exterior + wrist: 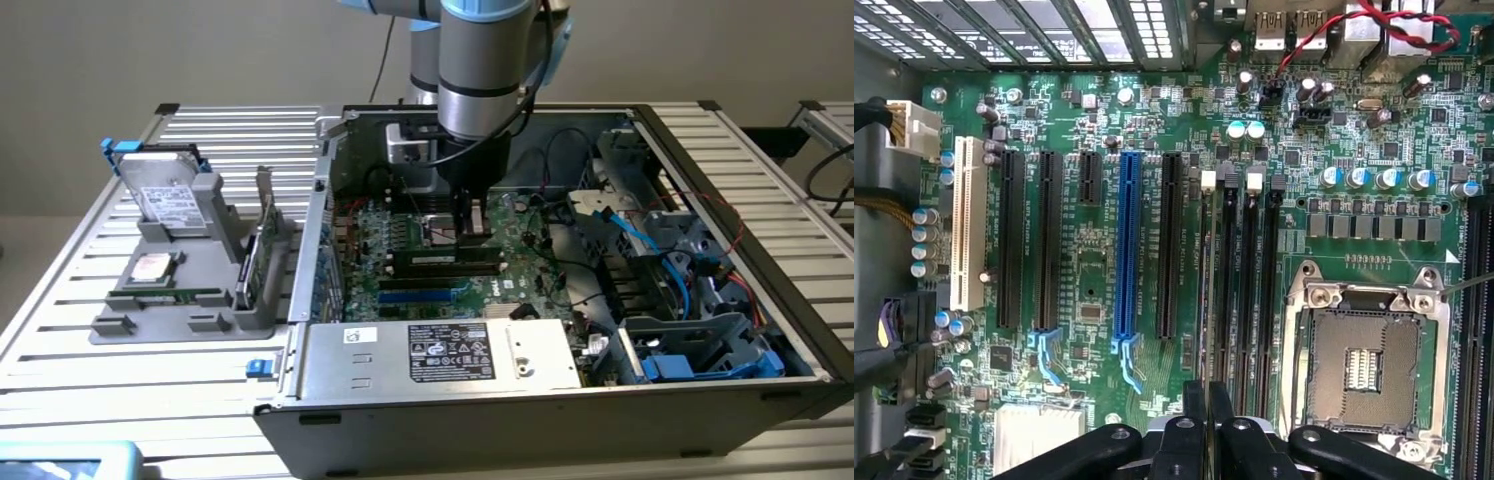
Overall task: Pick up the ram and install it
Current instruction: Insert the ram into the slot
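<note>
**Gripper.** The gripper [467,238] stands at the centre of the exterior view, pointing straight down into the open computer case [561,425]. Its jaws are narrow, closed on the upper edge of the ram [447,261]. In the wrist view the fingertips [1195,405] sit close together, with the ram [1204,290] seen edge-on as a thin line running out from between them.

**Location of the ram.** The stick lies lengthwise across the motherboard [534,225], just below centre in the exterior view, with its white label facing the camera. It is at the memory slot nearest the blue slot [1124,250], in line with a white latch [1207,181]. Whether it is fully seated cannot be told.

**Surroundings.** The processor socket [1364,370] lies beyond the other memory slots. The power supply [441,352] occupies the lower centre of the exterior view. On the exterior view's left, outside the case, a grey fixture [147,325] carries the hard drive [167,195] and an upright expansion card [260,240].

**Procedure note (judgement).** The step in hand appears to be seating.
- Keep the stick upright and parallel to the slot along its full length.
- Apply force straight down, evenly at both ends.
- A tilt risks jamming one end against a latch or bending the thin board.
- Keep the grip firm, so that the stick does not slide between the pads under load.
- Hold the fingers clear of the neighbouring slots.
</note>
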Controlling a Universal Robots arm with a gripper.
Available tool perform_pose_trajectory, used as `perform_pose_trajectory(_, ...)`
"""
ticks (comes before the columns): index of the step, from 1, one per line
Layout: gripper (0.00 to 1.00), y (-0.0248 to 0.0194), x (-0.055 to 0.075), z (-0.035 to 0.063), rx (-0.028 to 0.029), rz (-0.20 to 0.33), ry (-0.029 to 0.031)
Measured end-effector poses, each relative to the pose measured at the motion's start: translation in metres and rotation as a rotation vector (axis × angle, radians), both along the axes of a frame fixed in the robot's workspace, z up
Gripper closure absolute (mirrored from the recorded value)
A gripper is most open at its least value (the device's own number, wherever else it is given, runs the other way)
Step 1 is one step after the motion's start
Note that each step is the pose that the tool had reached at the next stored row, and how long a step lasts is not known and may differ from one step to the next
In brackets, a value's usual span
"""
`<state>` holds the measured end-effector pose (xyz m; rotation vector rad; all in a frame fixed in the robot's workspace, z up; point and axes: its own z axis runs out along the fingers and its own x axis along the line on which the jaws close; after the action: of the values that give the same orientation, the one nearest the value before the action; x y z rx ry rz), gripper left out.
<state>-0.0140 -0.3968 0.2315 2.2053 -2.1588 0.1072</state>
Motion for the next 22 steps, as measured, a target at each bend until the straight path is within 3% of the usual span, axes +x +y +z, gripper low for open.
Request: perform_pose_trajectory(22,0.87,-0.0001,-0.0005,-0.0031,0.0001,-0.007,0.0)
